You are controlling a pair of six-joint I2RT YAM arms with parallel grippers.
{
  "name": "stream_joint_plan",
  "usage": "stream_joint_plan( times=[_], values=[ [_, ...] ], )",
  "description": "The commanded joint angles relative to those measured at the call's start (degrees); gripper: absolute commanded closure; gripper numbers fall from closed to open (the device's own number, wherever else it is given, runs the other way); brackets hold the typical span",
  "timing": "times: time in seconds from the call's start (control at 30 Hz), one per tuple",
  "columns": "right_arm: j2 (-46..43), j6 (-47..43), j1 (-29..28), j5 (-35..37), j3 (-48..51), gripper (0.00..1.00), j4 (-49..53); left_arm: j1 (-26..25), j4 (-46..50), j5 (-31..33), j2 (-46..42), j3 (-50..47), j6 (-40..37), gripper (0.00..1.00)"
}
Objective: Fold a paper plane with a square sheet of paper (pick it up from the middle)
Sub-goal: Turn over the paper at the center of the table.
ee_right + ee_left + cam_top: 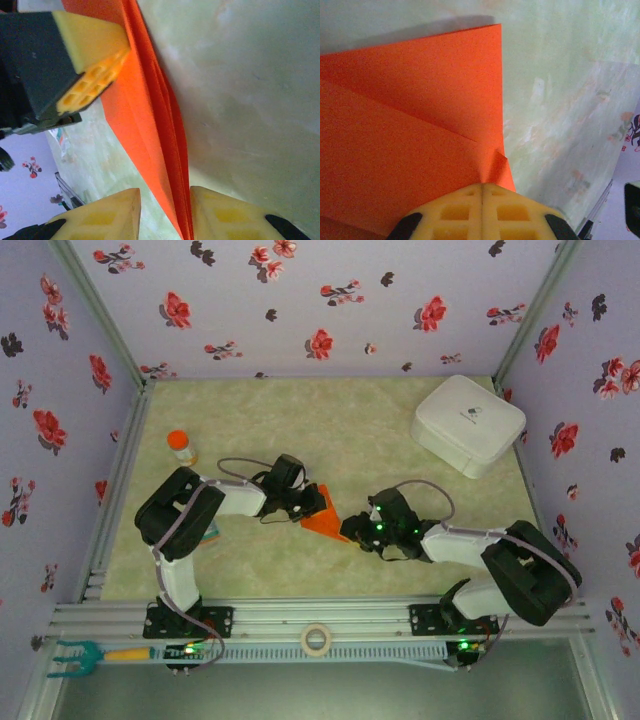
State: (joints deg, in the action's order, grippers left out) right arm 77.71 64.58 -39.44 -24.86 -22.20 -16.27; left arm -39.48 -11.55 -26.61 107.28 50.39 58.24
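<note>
While the left gripper (pixel 482 192) is clamped on the folded bright orange-red paper sheet (pixel 420 125), the right gripper (pixel 165 202) straddles its edge, fingers (pixel 107 212) parted

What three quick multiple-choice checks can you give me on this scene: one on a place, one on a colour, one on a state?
1. Where is the white rounded plastic case?
A) near left corner
B) far right corner of the table
C) between the two arms

2. What colour is the cap of the small pale bottle?
A) blue
B) black
C) orange

3. How do the right jaws stand at the folded orange-red paper sheet?
A) apart, with the paper between them
B) shut, well away from the paper
C) shut on the bottle

Answers:
1 B: the top view shows the case close to where the far and right walls meet.
2 C: the cap is orange in the top view.
3 A: the right wrist view shows the paper running down between the jaws, with a gap on one side of it.
</note>
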Motion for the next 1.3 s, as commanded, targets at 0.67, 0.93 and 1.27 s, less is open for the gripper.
stream_joint_plan(
  times=[0.67, 0.93, 1.27],
  values=[
    [6.6, -2.6, 1.0, -2.7, -0.8, 0.92, -10.5, 0.5, 1.8, 1.7, -3.2, -1.0, -0.2, 0.94],
    [-0.8, -7.4, 1.0, 0.4, -0.8, 0.96, -2.5, 0.5, 3.2, 2.6, -9.9, -1.0, -2.0, 0.79],
    [-12.0, -17.4, 1.0, 7.8, -4.3, 0.97, 16.7, 0.5, 10.1, 8.4, -19.7, -1.6, -5.8, 0.71]
  ],
)
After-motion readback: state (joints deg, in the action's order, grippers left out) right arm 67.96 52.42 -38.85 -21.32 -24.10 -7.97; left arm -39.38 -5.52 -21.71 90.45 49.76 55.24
